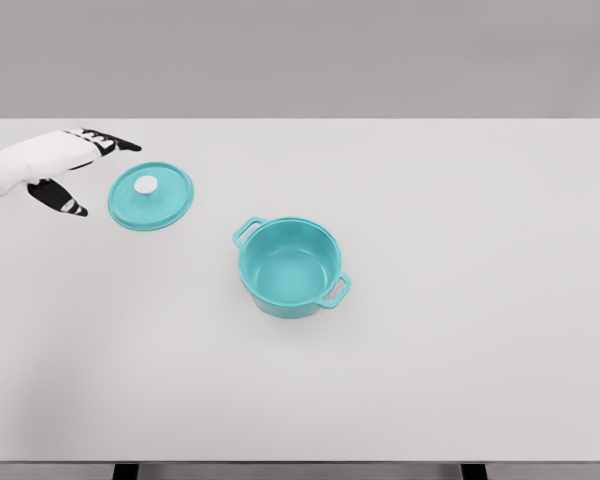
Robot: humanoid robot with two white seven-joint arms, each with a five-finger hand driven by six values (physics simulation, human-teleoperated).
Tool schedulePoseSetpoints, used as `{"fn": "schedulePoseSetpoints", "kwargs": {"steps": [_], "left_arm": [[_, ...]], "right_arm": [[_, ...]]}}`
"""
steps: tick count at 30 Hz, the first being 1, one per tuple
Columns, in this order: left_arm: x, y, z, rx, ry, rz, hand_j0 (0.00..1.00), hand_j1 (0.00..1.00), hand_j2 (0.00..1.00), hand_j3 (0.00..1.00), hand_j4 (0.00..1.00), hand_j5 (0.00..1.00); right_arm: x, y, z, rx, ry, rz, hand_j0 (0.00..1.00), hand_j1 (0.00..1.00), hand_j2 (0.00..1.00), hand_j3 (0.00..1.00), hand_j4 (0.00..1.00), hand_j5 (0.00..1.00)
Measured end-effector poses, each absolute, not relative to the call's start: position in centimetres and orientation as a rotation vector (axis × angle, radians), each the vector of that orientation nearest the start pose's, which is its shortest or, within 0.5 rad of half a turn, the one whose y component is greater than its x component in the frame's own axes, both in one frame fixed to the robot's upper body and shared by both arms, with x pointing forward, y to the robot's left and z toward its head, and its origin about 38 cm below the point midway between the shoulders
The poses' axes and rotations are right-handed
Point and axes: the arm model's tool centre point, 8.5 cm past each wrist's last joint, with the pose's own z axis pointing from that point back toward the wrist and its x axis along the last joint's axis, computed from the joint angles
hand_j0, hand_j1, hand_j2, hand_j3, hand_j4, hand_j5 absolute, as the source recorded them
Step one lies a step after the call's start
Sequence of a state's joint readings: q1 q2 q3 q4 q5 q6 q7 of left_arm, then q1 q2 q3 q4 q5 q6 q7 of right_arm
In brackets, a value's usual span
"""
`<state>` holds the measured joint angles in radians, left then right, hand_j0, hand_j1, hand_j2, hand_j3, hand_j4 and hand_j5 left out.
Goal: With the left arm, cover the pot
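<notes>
My left hand (65, 165), fingers spread and empty, hovered just left of the round teal white-knobbed lid (151, 197); open two-handled teal pot (291, 267) sat mid white table (460, 350), clear all round.

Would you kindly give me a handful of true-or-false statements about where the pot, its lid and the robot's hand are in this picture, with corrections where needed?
1. The lid is sitting on the pot. False: it lies flat on the table, apart from the pot, toward the pot's upper left.
2. The pot is upright and looks empty. True.
3. The left hand grips the lid's white knob. False: the hand is beside the lid, fingers spread, holding nothing.
4. The pot has two side handles. True.
5. The right hand is resting beside the pot. False: no right hand is in view.
</notes>
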<state>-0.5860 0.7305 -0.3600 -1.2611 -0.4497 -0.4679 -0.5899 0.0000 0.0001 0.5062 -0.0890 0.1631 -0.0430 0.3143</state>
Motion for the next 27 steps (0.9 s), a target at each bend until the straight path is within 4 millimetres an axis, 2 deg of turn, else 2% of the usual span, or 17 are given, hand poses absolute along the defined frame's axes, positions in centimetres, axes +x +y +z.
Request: {"fn": "schedulePoseSetpoints", "kwargs": {"steps": [3, 13, 14, 16, 18, 20, 22, 25, 27], "left_arm": [[46.6, 37.0, 21.0, 0.537, -1.281, -1.745, 1.0, 1.0, 1.0, 1.0, 1.0, 1.0], [46.7, 37.1, 21.0, 0.552, -1.234, -1.787, 1.0, 1.0, 1.0, 1.0, 1.0, 1.0], [47.3, 36.8, 22.5, 0.582, -1.247, -1.798, 1.0, 1.0, 1.0, 1.0, 1.0, 1.0], [49.4, 35.8, 28.0, 0.632, -1.309, -1.818, 1.0, 1.0, 1.0, 1.0, 1.0, 1.0], [50.2, 34.6, 29.0, 0.55, -1.311, -1.84, 1.0, 1.0, 1.0, 1.0, 1.0, 1.0], [50.2, 34.8, 27.4, 0.471, -1.249, -1.86, 1.0, 1.0, 1.0, 1.0, 1.0, 1.0], [50.2, 34.9, 27.7, 0.457, -1.199, -1.905, 1.0, 1.0, 1.0, 1.0, 1.0, 1.0], [49.4, 35.2, 24.5, 0.387, -1.094, -1.945, 1.0, 1.0, 1.0, 1.0, 1.0, 1.0], [49.5, 35.2, 23.7, 0.375, -1.058, -1.937, 1.0, 1.0, 1.0, 1.0, 1.0, 1.0]], "right_arm": [[0.9, -23.3, -26.2, 0.249, 0.017, 0.681, 1.0, 1.0, 1.0, 1.0, 1.0, 1.0], [0.8, -23.4, -26.2, 0.247, 0.022, 0.679, 1.0, 1.0, 1.0, 1.0, 1.0, 1.0], [0.8, -23.4, -26.2, 0.247, 0.022, 0.679, 1.0, 1.0, 1.0, 1.0, 1.0, 1.0], [0.8, -23.4, -26.2, 0.247, 0.022, 0.679, 1.0, 1.0, 1.0, 1.0, 1.0, 1.0], [0.8, -23.4, -26.2, 0.247, 0.022, 0.679, 1.0, 1.0, 1.0, 1.0, 1.0, 1.0], [0.8, -23.4, -26.2, 0.247, 0.022, 0.679, 1.0, 1.0, 1.0, 1.0, 1.0, 1.0], [0.8, -23.4, -26.2, 0.247, 0.022, 0.679, 1.0, 1.0, 1.0, 1.0, 1.0, 1.0], [0.8, -23.4, -26.2, 0.247, 0.022, 0.679, 1.0, 1.0, 1.0, 1.0, 1.0, 1.0], [0.8, -23.4, -26.2, 0.247, 0.022, 0.679, 1.0, 1.0, 1.0, 1.0, 1.0, 1.0]]}}
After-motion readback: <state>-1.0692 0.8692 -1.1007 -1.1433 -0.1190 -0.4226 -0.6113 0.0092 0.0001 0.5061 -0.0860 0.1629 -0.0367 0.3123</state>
